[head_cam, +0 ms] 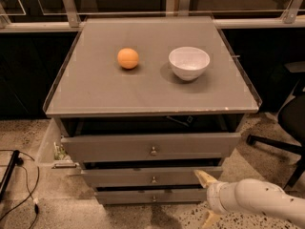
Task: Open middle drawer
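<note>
The grey cabinet has three drawer fronts, each with a small round knob. The middle drawer (119,177) is the second front down, with its knob (154,179) at the centre. It looks nearly closed, set slightly back from the taller top drawer (109,148), which stands out a little. The slim bottom drawer (124,196) lies below it. My gripper (208,198) reaches in from the lower right on a white arm (257,202). It is open. Its upper tan fingertip (204,176) is at the right end of the middle front, well right of the knob.
An orange ball (128,58) and a white bowl (189,62) sit on the cabinet top (143,94). A white side bin (47,149) sticks out at the cabinet's left. Black cables (19,185) lie on the floor at left. An office chair (290,123) stands at right.
</note>
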Robot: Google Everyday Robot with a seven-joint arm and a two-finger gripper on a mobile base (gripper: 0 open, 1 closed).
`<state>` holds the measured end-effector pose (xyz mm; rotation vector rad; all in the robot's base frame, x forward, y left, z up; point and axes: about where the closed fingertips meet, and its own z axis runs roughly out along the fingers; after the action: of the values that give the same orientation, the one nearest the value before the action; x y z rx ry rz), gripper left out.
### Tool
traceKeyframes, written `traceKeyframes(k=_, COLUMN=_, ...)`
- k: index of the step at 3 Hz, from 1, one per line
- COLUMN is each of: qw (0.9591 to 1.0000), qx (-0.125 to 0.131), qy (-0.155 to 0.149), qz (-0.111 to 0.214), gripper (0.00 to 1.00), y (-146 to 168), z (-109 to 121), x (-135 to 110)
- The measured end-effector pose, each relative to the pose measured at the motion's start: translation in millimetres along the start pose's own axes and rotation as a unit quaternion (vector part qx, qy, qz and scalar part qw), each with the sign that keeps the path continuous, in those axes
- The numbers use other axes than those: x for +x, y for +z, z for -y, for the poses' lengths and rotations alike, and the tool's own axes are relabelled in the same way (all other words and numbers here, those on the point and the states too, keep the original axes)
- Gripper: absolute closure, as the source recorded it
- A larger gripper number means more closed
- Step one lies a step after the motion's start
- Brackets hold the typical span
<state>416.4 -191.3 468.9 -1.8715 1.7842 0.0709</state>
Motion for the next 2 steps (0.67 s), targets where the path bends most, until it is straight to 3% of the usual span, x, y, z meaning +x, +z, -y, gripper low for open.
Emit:
traceKeyframes(k=1, qw=0.9994, qx=0.031, qy=-0.016, qz=-0.008, gripper=0.0, y=26.2, z=29.5, x=16.8)
traceKeyframes(k=2, qw=0.9993, qx=0.031, qy=-0.016, qz=-0.008, gripper=0.0, y=26.2, z=29.6, x=16.9)
